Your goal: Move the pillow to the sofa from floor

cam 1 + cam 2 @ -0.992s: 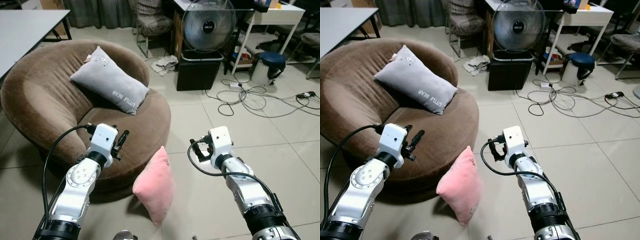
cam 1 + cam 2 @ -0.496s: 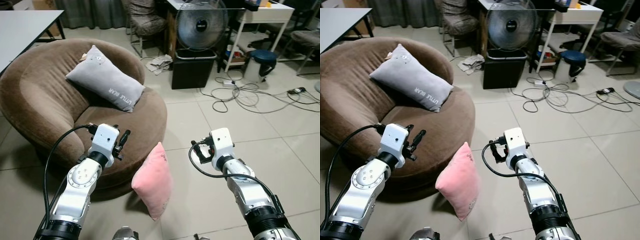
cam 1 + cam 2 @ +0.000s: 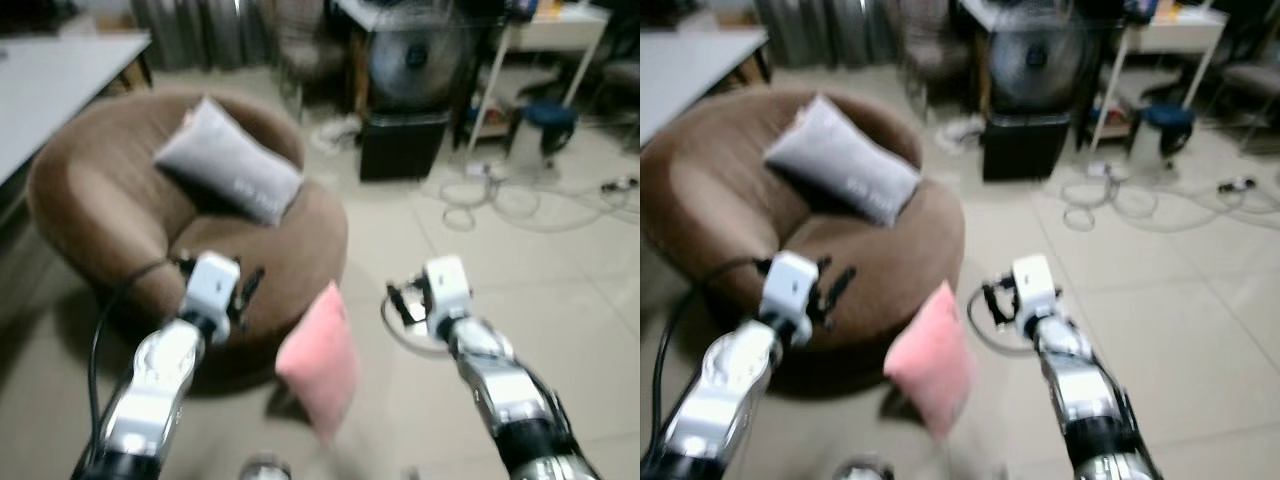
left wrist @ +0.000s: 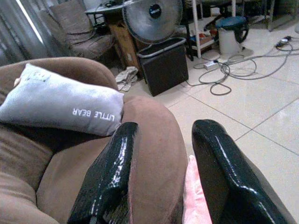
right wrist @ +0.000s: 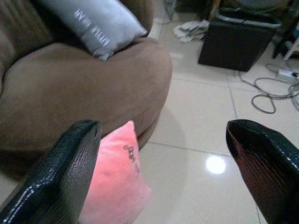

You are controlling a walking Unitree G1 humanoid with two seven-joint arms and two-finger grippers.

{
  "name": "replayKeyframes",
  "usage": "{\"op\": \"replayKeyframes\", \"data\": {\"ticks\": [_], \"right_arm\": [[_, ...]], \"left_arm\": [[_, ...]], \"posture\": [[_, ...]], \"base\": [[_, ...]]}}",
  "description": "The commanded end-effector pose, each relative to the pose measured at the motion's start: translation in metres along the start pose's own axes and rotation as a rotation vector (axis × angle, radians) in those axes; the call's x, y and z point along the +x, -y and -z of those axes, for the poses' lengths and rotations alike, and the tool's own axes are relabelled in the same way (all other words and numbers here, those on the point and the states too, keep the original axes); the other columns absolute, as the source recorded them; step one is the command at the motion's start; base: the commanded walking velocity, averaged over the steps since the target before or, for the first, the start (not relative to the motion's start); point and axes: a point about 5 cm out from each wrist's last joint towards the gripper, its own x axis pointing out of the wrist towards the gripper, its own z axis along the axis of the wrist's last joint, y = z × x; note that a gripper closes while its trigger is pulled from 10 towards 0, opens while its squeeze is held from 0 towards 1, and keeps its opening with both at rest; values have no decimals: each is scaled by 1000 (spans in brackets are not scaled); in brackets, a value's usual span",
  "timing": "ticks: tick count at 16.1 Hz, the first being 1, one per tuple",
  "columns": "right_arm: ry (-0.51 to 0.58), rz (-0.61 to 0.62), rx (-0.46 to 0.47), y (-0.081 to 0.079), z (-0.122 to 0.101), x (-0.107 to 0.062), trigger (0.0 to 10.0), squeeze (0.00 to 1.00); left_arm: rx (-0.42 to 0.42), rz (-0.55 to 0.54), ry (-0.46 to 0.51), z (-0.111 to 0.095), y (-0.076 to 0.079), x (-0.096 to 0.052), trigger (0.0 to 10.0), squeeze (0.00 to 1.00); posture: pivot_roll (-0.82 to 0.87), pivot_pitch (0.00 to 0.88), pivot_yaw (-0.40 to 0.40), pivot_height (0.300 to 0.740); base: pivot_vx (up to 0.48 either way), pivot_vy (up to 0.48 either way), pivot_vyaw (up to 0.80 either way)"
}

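A pink pillow (image 3: 320, 355) stands on edge on the tiled floor, leaning against the front of the round brown sofa (image 3: 90, 215). A grey pillow (image 3: 228, 160) printed "LITTLE BEAR" lies on the sofa's seat. My left gripper (image 3: 245, 290) hovers over the sofa's front rim, left of the pink pillow (image 4: 194, 198), fingers apart with nothing between them. My right gripper (image 3: 400, 298) hangs in the air to the pillow's right, open wide; the right wrist view shows the pink pillow (image 5: 114, 186) below and between its fingers. The head views are blurred.
A black box with a fan (image 3: 415, 70) on top stands behind the sofa. Cables (image 3: 500, 195) sprawl over the tiles at the right, near a white desk (image 3: 545, 40) and a stool (image 3: 545, 120). A grey table (image 3: 50, 85) is at the far left.
The whole picture has shifted and blurred, so the camera is moving. Both grippers have shifted a little sideways beside the pink pillow, which has not moved.
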Motion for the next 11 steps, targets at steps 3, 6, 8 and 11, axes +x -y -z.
{"op": "replayKeyframes", "data": {"ticks": [3, 6, 8, 11], "right_arm": [[9, 0, 0, -1, -4, 1, 10000, 0], [12, 2, 1, -1, -6, 2, 10000, 0], [15, 5, 4, 0, -6, 3, 10000, 0], [21, -16, -33, -3, -7, 2, 10000, 0]], "left_arm": [[11, -7, 12, -4, -4, 2, 10000, 0], [15, -11, 15, -5, -6, 4, 10000, 0], [16, -13, 16, -6, -6, 4, 10000, 0], [18, -16, 17, -6, -8, 4, 10000, 0]], "posture": [[115, 0, 9, 687], [116, 0, 11, 687], [116, 0, 11, 687], [119, 0, 11, 687]], "base": [[315, 0, 0], [316, 0, 0], [319, 0, 0], [321, 0, 267]]}}
